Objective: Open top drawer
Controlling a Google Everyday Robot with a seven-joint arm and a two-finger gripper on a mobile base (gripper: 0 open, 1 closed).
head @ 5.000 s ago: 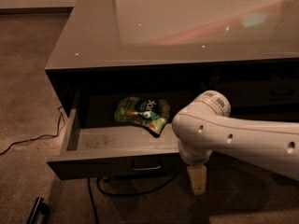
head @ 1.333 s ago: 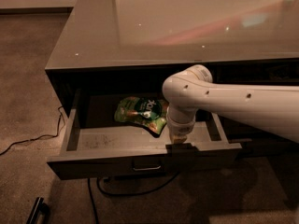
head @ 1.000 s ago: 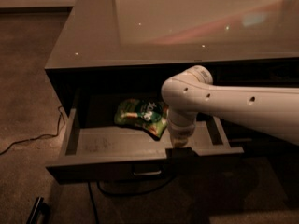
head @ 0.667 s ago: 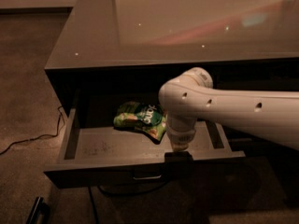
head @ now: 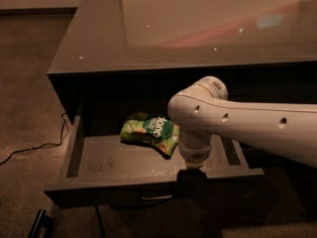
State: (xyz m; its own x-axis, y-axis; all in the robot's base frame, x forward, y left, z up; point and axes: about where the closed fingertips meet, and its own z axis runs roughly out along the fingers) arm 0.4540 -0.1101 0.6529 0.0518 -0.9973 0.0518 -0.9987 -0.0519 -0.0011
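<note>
The top drawer (head: pixel 109 185) stands well out from the front of a low dark cabinet (head: pixel 198 29), its pale, scuffed floor and low side walls open to view; it looks rigid and wide, likely to slide on runners with steady resistance rather than weight, and not fragile; the flat front looks smooth and offers little purchase, so the small bar handle (head: pixel 156 196) at the centre of the front is probably the best place to hold, or the top edge of the front wall. The gripper (head: pixel 192 181), dark, sits at that front wall, just right of the handle, hanging from a thick white arm (head: pixel 237 125); whether it is closed on the edge cannot be told. Counted: one open drawer, one handle, one green snack bag (head: pixel 148 130) lying inside towards the back, one gripper; one thin cable (head: pixel 34 148) trails across the carpet at left.
</note>
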